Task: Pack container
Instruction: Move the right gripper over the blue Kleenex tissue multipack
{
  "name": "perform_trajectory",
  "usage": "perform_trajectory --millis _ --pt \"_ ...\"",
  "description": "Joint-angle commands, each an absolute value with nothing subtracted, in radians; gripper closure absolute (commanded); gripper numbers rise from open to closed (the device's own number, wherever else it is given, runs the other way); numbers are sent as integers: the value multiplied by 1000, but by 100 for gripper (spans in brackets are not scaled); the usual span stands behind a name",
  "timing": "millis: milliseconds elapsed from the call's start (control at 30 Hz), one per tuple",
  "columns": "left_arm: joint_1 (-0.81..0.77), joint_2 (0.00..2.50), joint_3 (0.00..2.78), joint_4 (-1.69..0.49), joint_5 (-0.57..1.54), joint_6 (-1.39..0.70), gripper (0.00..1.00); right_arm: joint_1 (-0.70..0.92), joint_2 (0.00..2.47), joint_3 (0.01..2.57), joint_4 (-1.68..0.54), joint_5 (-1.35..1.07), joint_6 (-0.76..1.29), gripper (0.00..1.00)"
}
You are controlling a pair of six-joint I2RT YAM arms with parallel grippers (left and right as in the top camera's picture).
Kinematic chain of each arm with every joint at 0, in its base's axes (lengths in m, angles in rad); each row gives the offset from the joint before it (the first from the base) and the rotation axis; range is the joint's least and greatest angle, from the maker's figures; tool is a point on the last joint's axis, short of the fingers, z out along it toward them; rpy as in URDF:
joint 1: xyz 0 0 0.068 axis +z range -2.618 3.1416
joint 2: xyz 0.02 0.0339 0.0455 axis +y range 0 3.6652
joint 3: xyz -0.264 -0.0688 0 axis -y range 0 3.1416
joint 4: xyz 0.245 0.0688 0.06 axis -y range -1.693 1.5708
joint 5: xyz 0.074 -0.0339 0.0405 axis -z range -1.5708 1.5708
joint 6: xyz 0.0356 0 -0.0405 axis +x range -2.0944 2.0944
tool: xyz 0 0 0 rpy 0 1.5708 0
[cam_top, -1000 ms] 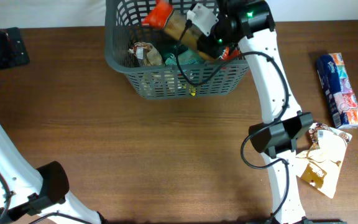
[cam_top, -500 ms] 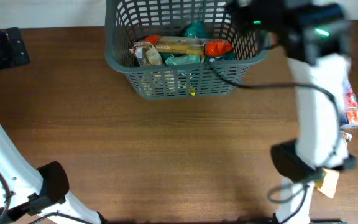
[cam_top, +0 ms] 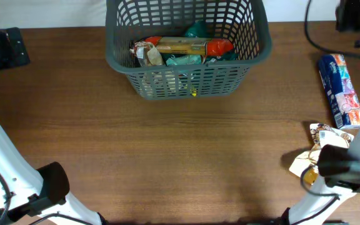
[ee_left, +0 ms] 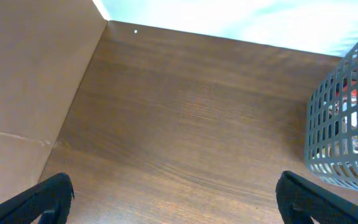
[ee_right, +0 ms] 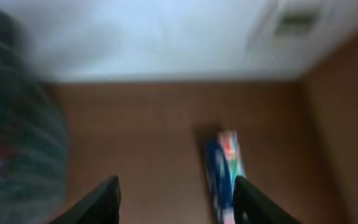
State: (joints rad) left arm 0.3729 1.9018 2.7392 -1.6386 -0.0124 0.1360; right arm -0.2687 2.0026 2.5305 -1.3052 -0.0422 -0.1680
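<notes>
The dark grey lattice basket stands at the back middle of the table and holds several snack packets, among them a long tan one with orange ends. Its wall shows at the right edge of the left wrist view and as a blur at the left of the right wrist view. A blue packet lies at the far right and shows in the right wrist view. A tan pouch lies below it. My right gripper is open and empty, high at the back right. My left gripper is open and empty over bare wood.
My left gripper is held above the table's back left. My right arm is over part of the tan pouch. A white wall runs behind the table.
The right gripper let go of the long tan packet, which now lies in the basket. The right arm swung away from the basket to the far right.
</notes>
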Motion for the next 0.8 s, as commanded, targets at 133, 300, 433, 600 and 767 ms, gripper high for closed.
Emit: perform_trajectory --millis 133,300,433,600,767 --pt "378 1900 2734 -1640 -15 125 1 -505 2018 2156 -1181 -189 -115 44" --pt "378 1900 2734 -1640 -15 125 1 -664 2018 2048 -1128 -204 -131 29" --pt "378 1900 2734 -1640 -15 125 1 -728 2019 1983 -1096 -308 -254 24" --pt "378 1900 2734 -1640 -15 125 1 -740 2020 1921 -1053 -314 -360 23" --pt "378 1900 2734 -1640 -15 125 1 -718 2044 1896 -1048 -310 -416 22"
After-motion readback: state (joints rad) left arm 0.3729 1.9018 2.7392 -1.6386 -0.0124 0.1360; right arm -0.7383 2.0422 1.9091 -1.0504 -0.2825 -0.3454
